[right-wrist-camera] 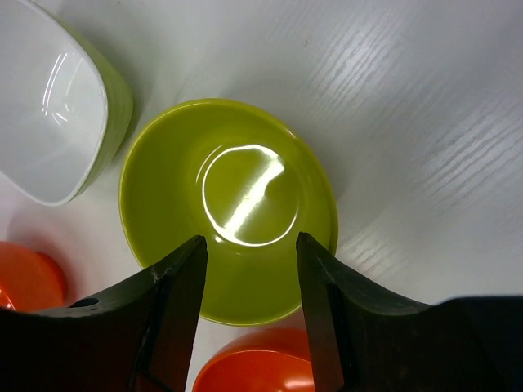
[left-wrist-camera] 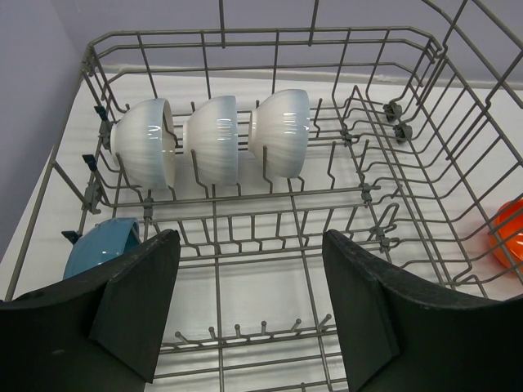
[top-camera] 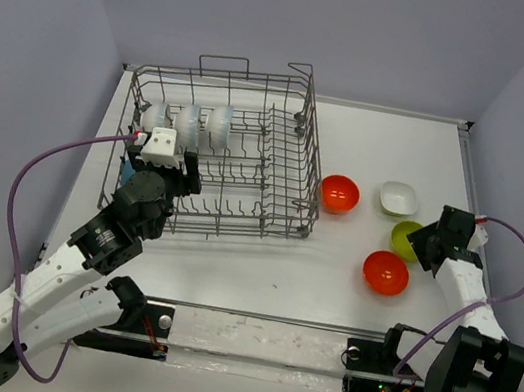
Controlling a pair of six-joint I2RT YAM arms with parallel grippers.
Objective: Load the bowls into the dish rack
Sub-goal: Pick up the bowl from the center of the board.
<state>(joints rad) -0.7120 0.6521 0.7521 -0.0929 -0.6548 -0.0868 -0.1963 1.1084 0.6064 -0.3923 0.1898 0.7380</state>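
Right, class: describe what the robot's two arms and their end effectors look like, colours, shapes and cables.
The left arm and right arm have white shells with black joints; a purple cable loops beside each. The left end effector and right end effector each carry two flat, matte black, wedge-shaped fingers.

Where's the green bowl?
The green bowl sits on the table on the right in the top view, between the white bowl and an orange bowl, right under the right gripper.
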